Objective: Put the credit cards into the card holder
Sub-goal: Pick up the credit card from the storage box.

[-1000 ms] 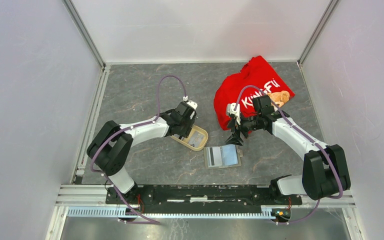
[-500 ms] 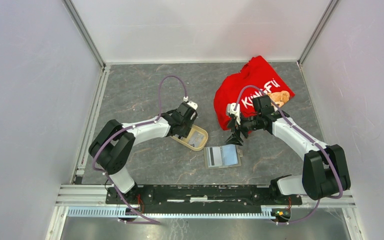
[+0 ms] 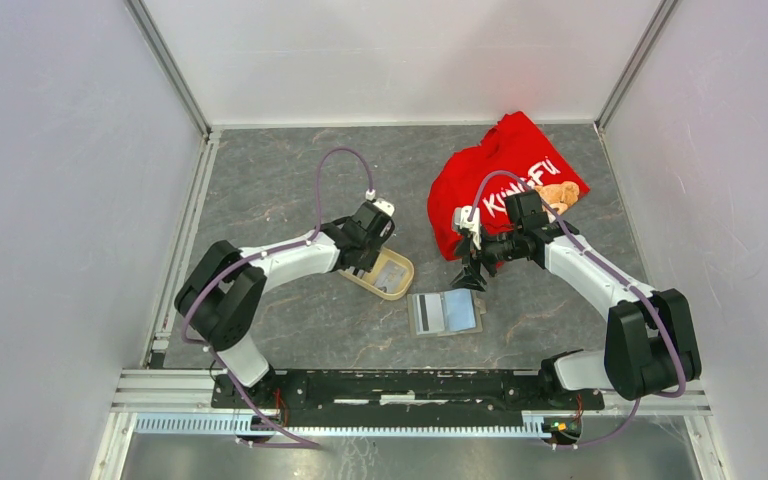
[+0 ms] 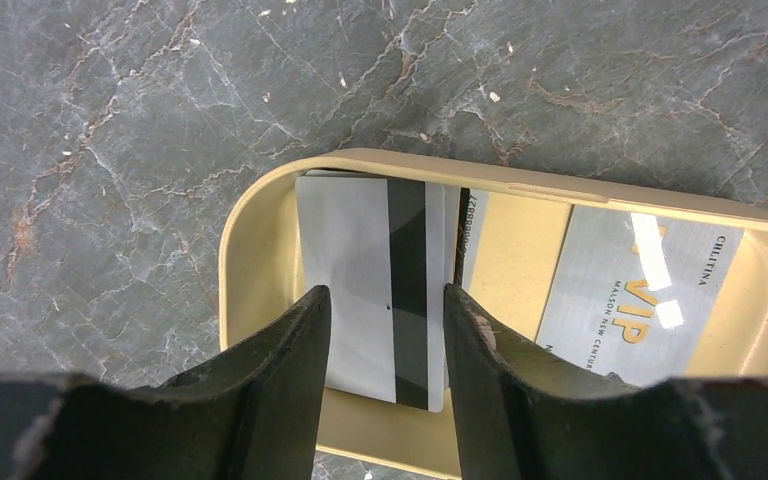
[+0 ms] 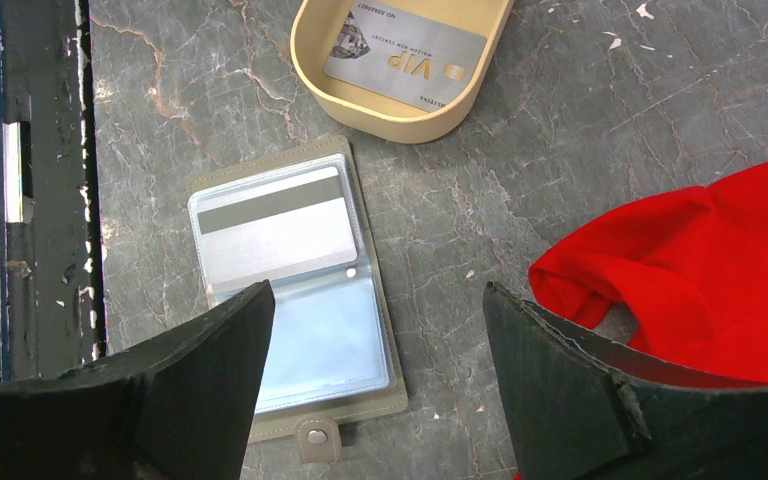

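Beige tray (image 4: 228,250) on the left holds the credit cards (image 3: 393,273): a pale striped card (image 4: 360,250) and a silver VIP card (image 4: 630,290). The left gripper (image 4: 385,300) hangs over the striped card, jaws half apart and gripping nothing I can see. Further right the card holder (image 5: 310,345) lies open on the table, a tucked card (image 5: 275,230) in one pocket. Above it the right gripper (image 5: 375,295) is spread wide and empty, beside the red shirt (image 5: 700,260).

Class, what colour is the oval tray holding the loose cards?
The tray is beige, clearest in the left wrist view.
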Controlling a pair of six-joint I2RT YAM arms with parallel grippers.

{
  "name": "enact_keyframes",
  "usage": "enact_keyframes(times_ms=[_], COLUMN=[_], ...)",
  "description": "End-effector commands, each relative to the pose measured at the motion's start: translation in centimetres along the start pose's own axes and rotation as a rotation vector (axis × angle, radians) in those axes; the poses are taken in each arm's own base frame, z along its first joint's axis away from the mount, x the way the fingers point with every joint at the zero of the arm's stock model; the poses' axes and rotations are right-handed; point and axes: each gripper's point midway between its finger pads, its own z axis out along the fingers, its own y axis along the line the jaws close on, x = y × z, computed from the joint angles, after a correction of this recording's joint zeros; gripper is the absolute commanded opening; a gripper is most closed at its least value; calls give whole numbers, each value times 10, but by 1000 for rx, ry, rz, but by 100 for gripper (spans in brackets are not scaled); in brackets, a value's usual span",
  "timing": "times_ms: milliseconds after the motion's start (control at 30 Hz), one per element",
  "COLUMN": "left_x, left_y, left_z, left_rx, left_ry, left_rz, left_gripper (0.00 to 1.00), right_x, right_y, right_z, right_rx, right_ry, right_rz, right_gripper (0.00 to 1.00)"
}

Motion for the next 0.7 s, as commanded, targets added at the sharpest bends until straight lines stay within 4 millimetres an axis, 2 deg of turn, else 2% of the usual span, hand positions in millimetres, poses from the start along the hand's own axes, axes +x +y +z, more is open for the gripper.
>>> enact_keyframes(times_ms=[0,267,667], left_x=[-28,-27,-28], left_y=[8,13,20], left_z=[-17,-19,-23], left_rx=[-17,-34,-66], left_ry=[-77,-75,-90], left_rz=[-10,-13,-29], left_gripper=[53,51,29], right_x=[-3,-3,-3], right_y=[1,1,2], right_z=[0,0,0], right_rx=[-11,-12,-16], right_ry=[-16,-17,-18], right_rz=[-15,-15,-13], right_gripper=[83,83,83])
